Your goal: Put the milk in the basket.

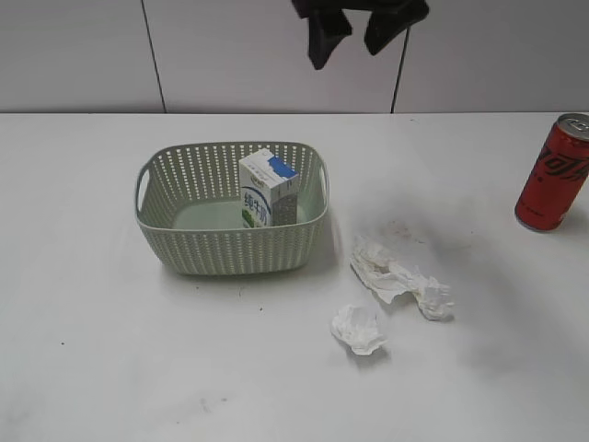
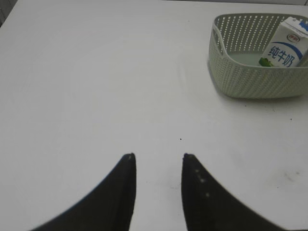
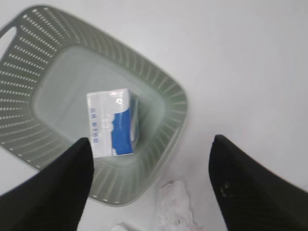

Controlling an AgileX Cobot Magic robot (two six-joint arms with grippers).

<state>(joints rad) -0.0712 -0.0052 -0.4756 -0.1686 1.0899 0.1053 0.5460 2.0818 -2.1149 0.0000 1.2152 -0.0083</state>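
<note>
Red soda can (image 1: 552,173) upright at bench (image 1: 110,350) far right; two crumpled tissues (image 1: 401,276) (image 1: 359,329) near centre, close together.

The left gripper (image 2: 158,159) hangs over the bare white table (image 2: 96,86), its two dark fingers (image 2: 120,192) parted with nothing between them. The basket (image 2: 250,82) sits far from the gripper, at the upper right. The milk (image 2: 288,45) stands inside the basket, near its right side, tilted a little, and rises above the near wall.
</note>
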